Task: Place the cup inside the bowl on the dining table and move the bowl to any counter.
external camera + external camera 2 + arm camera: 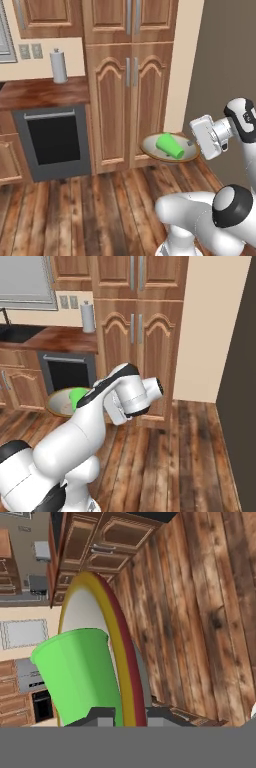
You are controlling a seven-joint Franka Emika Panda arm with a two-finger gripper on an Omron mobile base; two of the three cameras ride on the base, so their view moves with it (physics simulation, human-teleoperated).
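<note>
Pincer [192,143] clenched on rim of bowl [155,150], bowl held in the air above plank floor [90,210], cup [170,145] lying on its side inside bowl, tall wooden cabinet [131,80] behind, bench [42,92] with paper towel roll [58,66] far left.

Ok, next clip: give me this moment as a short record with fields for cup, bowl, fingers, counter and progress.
cup: green cup lying on its side in the bowl
bowl: bowl held in the air above the wooden floor, by the tall cabinet
fingers: gripper shut on the bowl's rim
counter: counter to the left, with a paper towel roll
progress: cup in bowl; bowl not yet set down
</note>
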